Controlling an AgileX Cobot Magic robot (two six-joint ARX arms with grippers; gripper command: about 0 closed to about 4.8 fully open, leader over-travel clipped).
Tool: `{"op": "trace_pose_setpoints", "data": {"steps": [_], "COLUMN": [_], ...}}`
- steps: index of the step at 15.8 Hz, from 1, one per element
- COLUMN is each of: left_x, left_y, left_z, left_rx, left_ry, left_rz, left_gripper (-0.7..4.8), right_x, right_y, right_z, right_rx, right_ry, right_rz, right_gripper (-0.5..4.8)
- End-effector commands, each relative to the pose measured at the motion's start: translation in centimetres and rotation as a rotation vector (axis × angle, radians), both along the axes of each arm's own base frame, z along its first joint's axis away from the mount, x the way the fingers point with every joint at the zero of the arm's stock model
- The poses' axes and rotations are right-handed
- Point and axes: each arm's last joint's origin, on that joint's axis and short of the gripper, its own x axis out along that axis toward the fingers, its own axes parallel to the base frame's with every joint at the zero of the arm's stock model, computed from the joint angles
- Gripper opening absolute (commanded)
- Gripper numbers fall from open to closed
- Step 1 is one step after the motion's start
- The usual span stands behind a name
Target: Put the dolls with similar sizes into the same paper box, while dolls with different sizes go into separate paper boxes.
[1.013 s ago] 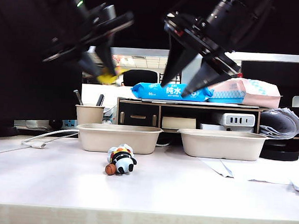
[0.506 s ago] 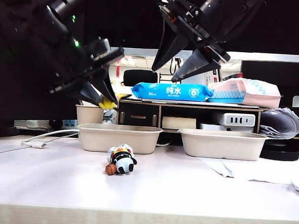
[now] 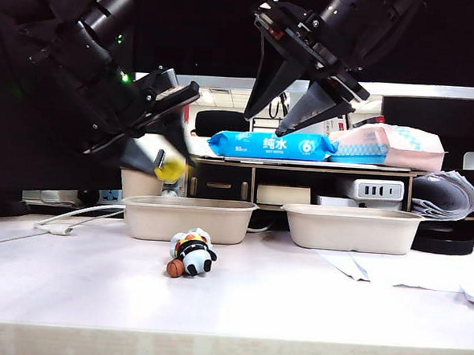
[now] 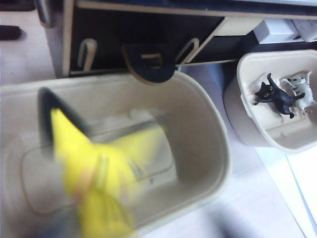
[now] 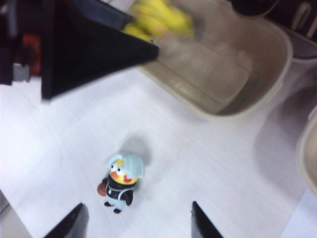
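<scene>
**A:** Two dolls look sorted already: the thin black animal figure (image 4: 274, 94) and the thin white animal figure (image 4: 300, 89) lie touching in the right shallow beige pulp box (image 4: 237, 114), just beside the left shallow beige pulp box (image 3: 188, 219). So which step is in hand?

**B:** I'd say it is the drop of the round yellow plush doll (image 3: 171, 169) into that left box. The left gripper (image 3: 164, 158) hangs just above the box's rim with the doll at its fingertips.

**A:** Is the doll clamped or let go?

**B:** It is being let go. Both doll and fingers are smeared, and in the left wrist view the doll is only a yellow streak over the box floor.

**A:** And the other arm?

**B:** The right gripper (image 3: 271, 115) is high above the left box and off toward the right one. Its jaws are spread wide with nothing between them.

**A:** What does the next move call for?

**B:** First, confirm the yellow plush is fully inside the left box. Then someone has to fetch the yellow-faced, blue-haired plastic doll with the orange ball (image 3: 193, 255), which lies on its back on the table just in front of the left box. It is hard and squat, much the yellow one's size, so by my reckoning it belongs in the same box

**A:** How should it be taken?

**B:** A wide grip from above, across the body, should do
</scene>
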Motion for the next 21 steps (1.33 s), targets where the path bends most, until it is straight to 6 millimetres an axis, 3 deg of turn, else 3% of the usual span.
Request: {"op": "trace_pose_setpoints", "data": {"steps": [1,3,5,7,9,12,16,21], "left_x": [0.1,-0.2,-1.3,-3.5,-5.6,-7.8,-10.5,-10.2], "left_y": [-0.1,-0.1,0.3,1.2,1.6,0.1,-4.3,-6.9], "left_z": [0.3,0.8,3.4,6.3,7.2,5.9,4.9,0.7], "left_rx": [-0.008,-0.034,-0.061,-0.067,-0.033,0.02,0.112,0.228], "left_ry": [-0.024,-0.014,-0.064,-0.075,0.013,0.181,0.18,0.292], "left_rz": [-0.004,-0.035,-0.039,-0.037,-0.05,-0.13,-0.138,-0.044], "left_gripper": [4.79,4.79,4.79,4.79,4.79,4.79,4.79,4.79], "right_x": [-0.2,-0.3,-0.3,-0.3,-0.4,-0.8,-1.5,-3.1], "right_y": [-0.1,-0.1,-0.1,-0.2,-0.4,-1.1,-2.9,-5.3], "right_z": [0.0,0.0,0.0,0.0,0.2,0.8,2.7,5.0], "right_rx": [-0.011,-0.011,-0.014,-0.015,-0.018,-0.028,-0.025,-0.026], "right_ry": [0.018,0.02,0.024,0.024,0.024,0.017,-0.024,-0.081], "right_rz": [0.009,0.009,0.009,0.008,0.001,-0.01,-0.062,-0.106], "right_gripper": [2.7,2.7,2.7,2.7,2.7,2.7,2.7,2.7]}}
